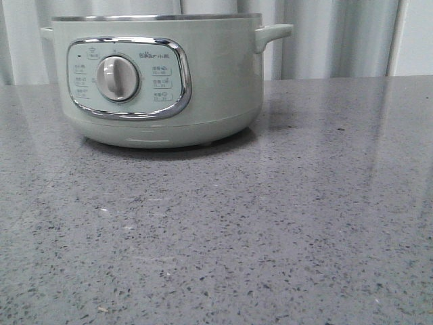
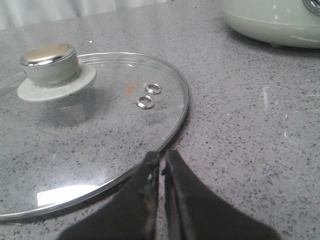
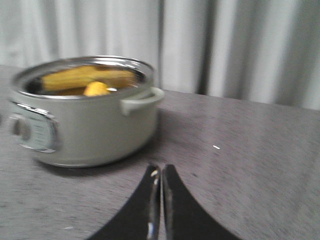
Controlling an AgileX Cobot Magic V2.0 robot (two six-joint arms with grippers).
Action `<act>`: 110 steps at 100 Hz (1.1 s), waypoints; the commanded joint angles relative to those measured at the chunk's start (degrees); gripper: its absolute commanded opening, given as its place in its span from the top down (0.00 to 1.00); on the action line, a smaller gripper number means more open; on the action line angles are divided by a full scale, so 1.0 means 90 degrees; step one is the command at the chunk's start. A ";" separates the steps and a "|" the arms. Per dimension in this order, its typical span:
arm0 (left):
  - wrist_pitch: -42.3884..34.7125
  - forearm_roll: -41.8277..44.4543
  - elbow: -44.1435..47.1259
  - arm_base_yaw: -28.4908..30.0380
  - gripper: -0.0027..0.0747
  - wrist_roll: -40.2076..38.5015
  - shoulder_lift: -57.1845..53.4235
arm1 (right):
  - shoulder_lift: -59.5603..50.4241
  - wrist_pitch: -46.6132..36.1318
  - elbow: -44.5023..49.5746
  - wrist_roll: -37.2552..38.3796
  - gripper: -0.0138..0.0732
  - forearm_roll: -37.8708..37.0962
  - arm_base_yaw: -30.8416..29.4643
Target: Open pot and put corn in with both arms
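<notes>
Pot, large, round, pale sage-green electric cooker with a steel rim, sits uncovered at the far left of the grey speckled stone table. Chrome-framed control panel with round dial faces the front camera; panel print too small to read. One side handle juts right; the opposite handle is only a sliver at the pot's left edge. From the front view the interior is hidden behind the wall, and neither arm shows.

Right wrist view is blurred. It looks down into the pot from the right side: bright yellow ear of corn lies inside, across the bowl, below the rim. A second rounded yellow shape beside it, cannot tell whether it is part of the same ear. Right gripper has its black fingers pressed together, nothing between them, above bare table near the pot.

Left wrist view: round clear glass lid with pale green knob topped in brass-coloured metal lies flat on the table, well apart from the pot, whose lower part alone shows at the frame's corner. Lid's left edge is cut off by the frame. Two small steel vent eyelets in the glass. Left gripper fingers closed together, tips just beside the lid's rim; contact with rim cannot be told.
</notes>
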 commanded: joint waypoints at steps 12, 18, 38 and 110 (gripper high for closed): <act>-0.0263 -0.0008 0.0032 0.0007 0.99 -0.0062 -0.0217 | -0.0760 -0.1702 0.1436 -0.0055 0.92 -0.0047 -0.1135; -0.0263 -0.0008 0.0032 0.0007 0.99 -0.0062 -0.0217 | -0.1028 -0.1619 0.1807 -0.0055 0.92 -0.0047 -0.1410; -0.0263 -0.0008 0.0032 0.0007 0.99 -0.0062 -0.0217 | -0.1986 -0.0686 0.2341 -0.0055 0.92 -0.0047 -0.1833; -0.0263 -0.0008 0.0032 0.0007 0.99 -0.0062 -0.0217 | -0.1946 0.0817 0.2341 -0.0055 0.92 -0.0062 -0.1833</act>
